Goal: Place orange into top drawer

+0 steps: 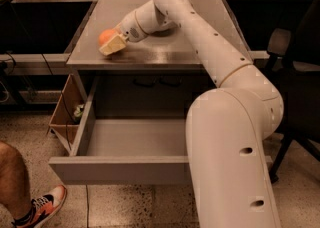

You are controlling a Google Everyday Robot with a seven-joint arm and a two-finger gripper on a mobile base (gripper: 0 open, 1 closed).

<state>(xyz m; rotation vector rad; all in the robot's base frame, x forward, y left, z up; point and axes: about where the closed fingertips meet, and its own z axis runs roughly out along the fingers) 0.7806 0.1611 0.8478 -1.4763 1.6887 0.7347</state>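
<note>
The orange (105, 35) sits on the grey cabinet top (165, 52), near its front left corner. My gripper (112, 43) is right against the orange's front right side, with the cream-coloured tip covering part of it. The arm reaches down to it from the right across the cabinet top. The top drawer (115, 168) stands pulled out below the cabinet top, wide and shallow, with nothing visible on its grey floor (137, 136). The arm's large white forearm hides the drawer's right part.
A person's bare leg and red-and-white shoe (44, 203) are on the floor at the bottom left, close to the drawer's front corner. A wooden box (65, 112) stands left of the cabinet. A dark office chair (295, 67) is at the right. Workbenches run along the back.
</note>
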